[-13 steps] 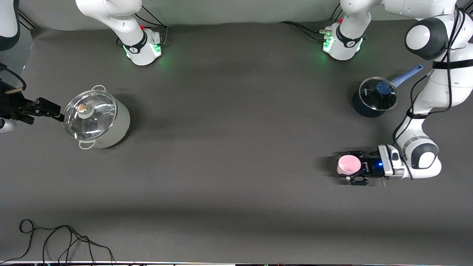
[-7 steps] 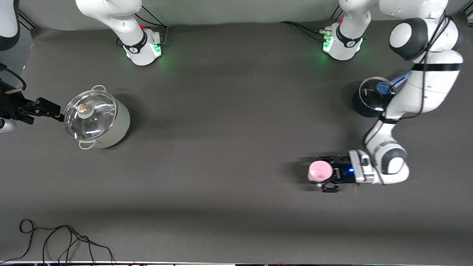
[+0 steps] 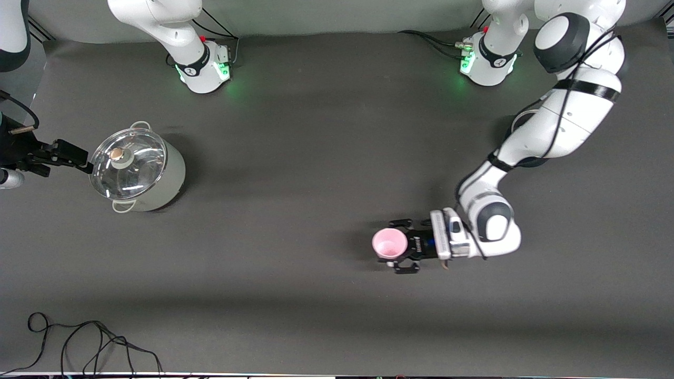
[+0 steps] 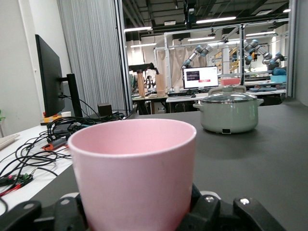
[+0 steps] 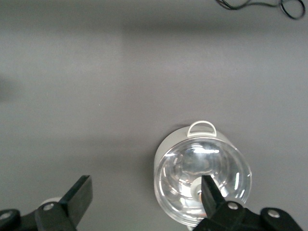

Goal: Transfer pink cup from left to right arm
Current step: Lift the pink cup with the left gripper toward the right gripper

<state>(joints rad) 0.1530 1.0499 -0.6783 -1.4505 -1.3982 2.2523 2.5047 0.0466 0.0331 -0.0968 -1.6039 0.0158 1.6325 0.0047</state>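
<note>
The left gripper (image 3: 396, 246) holds the pink cup (image 3: 389, 243) upright above the dark worktop (image 3: 295, 173), jaws closed on its sides. The right gripper (image 5: 144, 192) waits with jaws wide open, empty, over the lidded grey pot (image 3: 138, 169) at the right arm's end.

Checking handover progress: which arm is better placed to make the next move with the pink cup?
Left. The left gripper is shut on the upright pink cup, over mid-table. The right gripper hangs open over the lidded pot.
</note>
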